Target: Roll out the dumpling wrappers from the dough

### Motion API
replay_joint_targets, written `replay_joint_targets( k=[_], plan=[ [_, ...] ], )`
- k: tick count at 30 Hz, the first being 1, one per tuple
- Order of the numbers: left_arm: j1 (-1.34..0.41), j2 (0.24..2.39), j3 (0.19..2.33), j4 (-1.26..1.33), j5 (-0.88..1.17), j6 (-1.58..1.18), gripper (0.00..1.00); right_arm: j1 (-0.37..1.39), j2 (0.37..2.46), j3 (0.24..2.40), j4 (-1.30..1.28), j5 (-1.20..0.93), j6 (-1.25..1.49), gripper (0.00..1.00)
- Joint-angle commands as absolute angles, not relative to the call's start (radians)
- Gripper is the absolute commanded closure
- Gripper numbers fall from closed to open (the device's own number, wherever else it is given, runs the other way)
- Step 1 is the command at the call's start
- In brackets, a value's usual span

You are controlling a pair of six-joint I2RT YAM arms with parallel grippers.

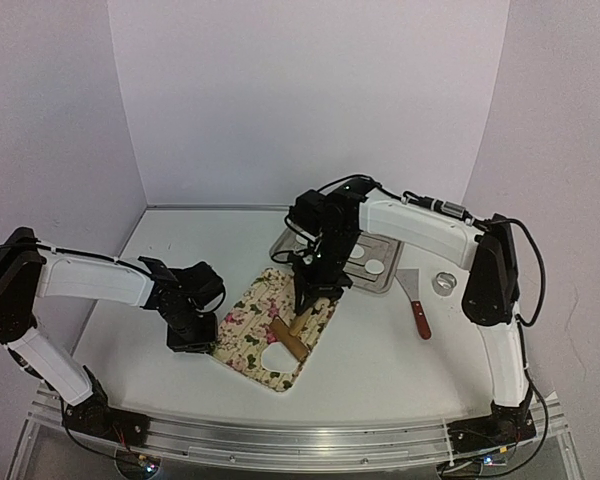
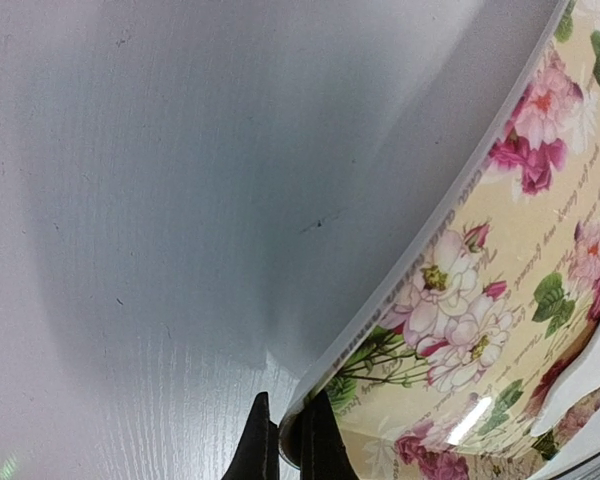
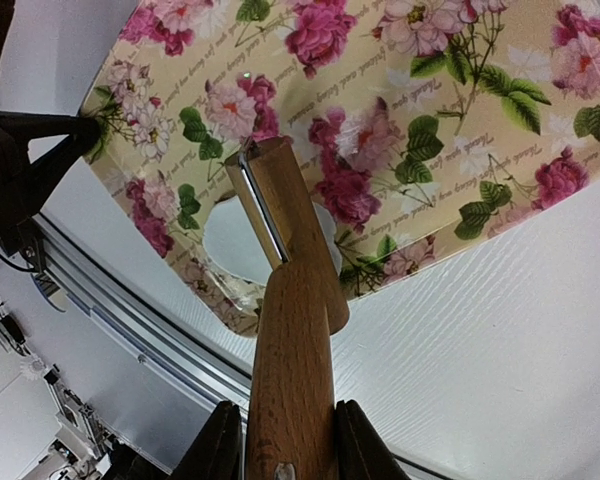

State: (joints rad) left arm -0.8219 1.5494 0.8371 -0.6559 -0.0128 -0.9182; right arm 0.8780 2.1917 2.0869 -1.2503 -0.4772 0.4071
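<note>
While the floral mat is pinched at its left edge by the left claw, whose fingers are closed flat on the rim where it meets the white surface, the working end of the scene is found further right. A patch of white dough is seen on the near part of the mat, and the barrel of a wooden rolling pin is laid across it, with dough showing on both sides of the wood. The pin's handle is gripped by the right claw, one finger on each flank. From the top view the barrel's long axis is judged to run diagonally over the mat, and most of the dough lies from that claw toward the mat's near corner. A stroke would therefore have to be drawn across the axis, toward the arm bases. The right arm is the one placed for it, the left being taken up with steadying the mat. Further right, round dumpling wrappers are set in a metal tray, well apart from the pin. A red-handled scraper and a ring cutter are seen to the right of the tray.
</note>
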Motion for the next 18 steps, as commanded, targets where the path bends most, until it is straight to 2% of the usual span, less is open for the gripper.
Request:
replay_joint_targets(
  k=[1, 18],
  plan=[
    [-0.819, 1.522, 0.840, -0.680, -0.043, -0.895, 1.00, 0.878, 2.211, 2.083, -1.269, -0.408, 0.395, 1.00],
    [-0.819, 1.531, 0.832, -0.656, -0.031, -0.913, 1.00, 0.876, 2.279, 1.829, -1.185, -0.304, 0.368, 1.00]
  ],
)
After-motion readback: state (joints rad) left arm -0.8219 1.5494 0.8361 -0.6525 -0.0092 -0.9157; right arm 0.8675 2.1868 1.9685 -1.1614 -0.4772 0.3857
